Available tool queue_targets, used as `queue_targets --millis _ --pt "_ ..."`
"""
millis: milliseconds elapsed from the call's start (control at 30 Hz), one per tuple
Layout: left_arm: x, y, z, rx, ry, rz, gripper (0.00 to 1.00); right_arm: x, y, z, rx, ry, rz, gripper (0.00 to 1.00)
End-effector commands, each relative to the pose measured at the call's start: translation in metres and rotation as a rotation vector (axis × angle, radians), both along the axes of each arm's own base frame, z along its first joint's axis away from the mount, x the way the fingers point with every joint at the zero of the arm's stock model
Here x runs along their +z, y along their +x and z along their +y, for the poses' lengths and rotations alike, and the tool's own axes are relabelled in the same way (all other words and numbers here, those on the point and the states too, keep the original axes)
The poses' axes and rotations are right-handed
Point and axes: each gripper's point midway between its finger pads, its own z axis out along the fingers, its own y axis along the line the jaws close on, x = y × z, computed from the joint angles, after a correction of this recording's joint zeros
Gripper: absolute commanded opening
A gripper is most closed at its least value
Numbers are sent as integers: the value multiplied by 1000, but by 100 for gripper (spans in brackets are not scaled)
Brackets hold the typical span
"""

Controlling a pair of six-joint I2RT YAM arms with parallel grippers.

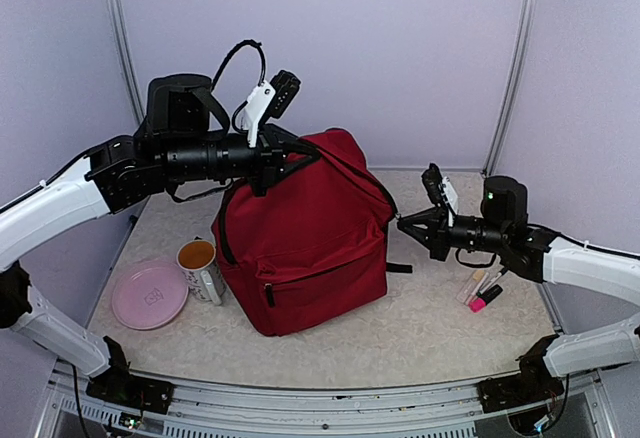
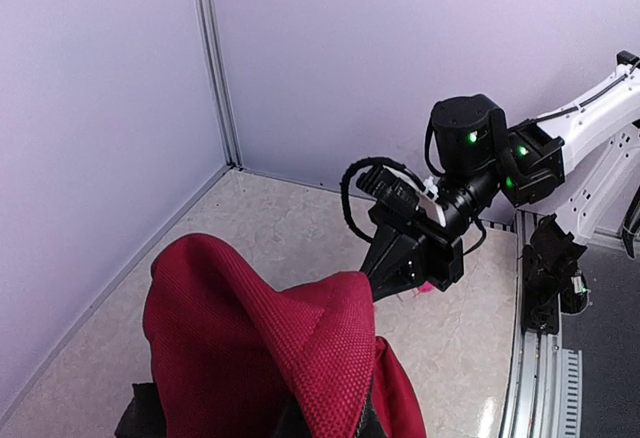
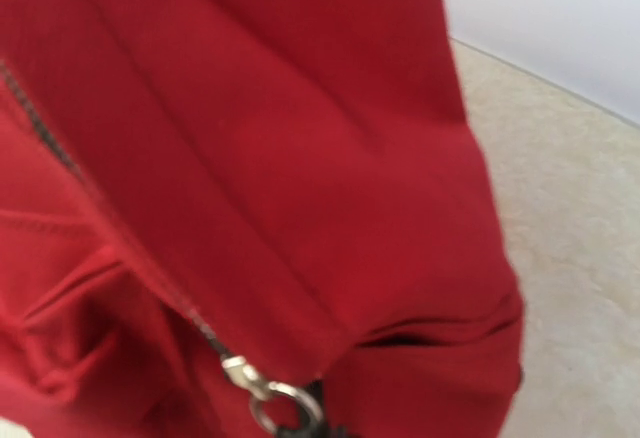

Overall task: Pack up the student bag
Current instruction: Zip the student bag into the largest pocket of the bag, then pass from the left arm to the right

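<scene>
The student bag (image 1: 300, 243), a big dark red backpack, stands upright mid-table. My left gripper (image 1: 272, 164) is at its top, shut on a fold of the red fabric (image 2: 300, 338) and holding it lifted; its fingertips are buried under the cloth in the left wrist view. My right gripper (image 1: 405, 223) is shut against the bag's right side. In the right wrist view the bag's black zipper line runs down to a metal pull ring (image 3: 270, 400), and a black tab below the ring disappears into the jaws at the bottom edge. The right gripper (image 2: 388, 270) shows just behind the lifted fold.
A pink plate (image 1: 150, 296) and a mug (image 1: 200, 269) with an orange inside sit left of the bag. Markers and a pink highlighter (image 1: 484, 289) lie on the table under the right arm. Walls close in the back and both sides.
</scene>
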Motion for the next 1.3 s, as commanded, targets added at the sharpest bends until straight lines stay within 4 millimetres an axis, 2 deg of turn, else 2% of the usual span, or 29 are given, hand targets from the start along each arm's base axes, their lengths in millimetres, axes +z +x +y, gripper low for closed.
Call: queue_targets --millis 0,100,200,300,400,600,700,800,867,967,1033,1067,1167,1233,1267 --pt "150 -23 21 -36 -395 -254 0 -36 3 -2 -69 -32 82 0" --pt "148 -21 13 -54 -404 -243 0 -44 9 1 -87 -56 75 0" --pt "151 -21 7 -70 -413 -250 0 -61 17 1 -111 -83 79 0" --pt "150 -13 -3 -55 -383 -252 0 -87 24 1 -134 -123 117 0" --pt "145 -12 -10 -78 -367 -245 0 -96 25 6 -119 -116 155 0" --pt "157 -16 0 -64 -382 -276 0 -93 30 5 -137 -61 134 0" --pt "159 -15 7 -35 -363 -281 0 -103 29 -4 -151 -69 151 0" --pt "152 -10 14 12 -332 -273 0 -110 25 -15 -160 -62 179 0" --pt "142 -8 15 24 -312 -264 0 -105 22 -15 -149 -67 191 3" --pt "117 -7 10 37 -258 -235 0 -82 28 -24 -211 -74 197 13" --pt "102 -9 4 41 -235 -223 0 -68 37 -41 -320 -102 198 19" --pt "98 -11 2 27 -231 -211 0 -60 45 -57 -410 -121 194 22" --pt "89 -13 -4 6 -215 -182 0 -55 51 -90 -559 -167 239 27" --pt "86 -15 -5 2 -212 -178 0 -54 48 -101 -596 -172 273 27" --pt "85 -15 -6 2 -212 -175 0 -52 44 -100 -582 -163 280 28"
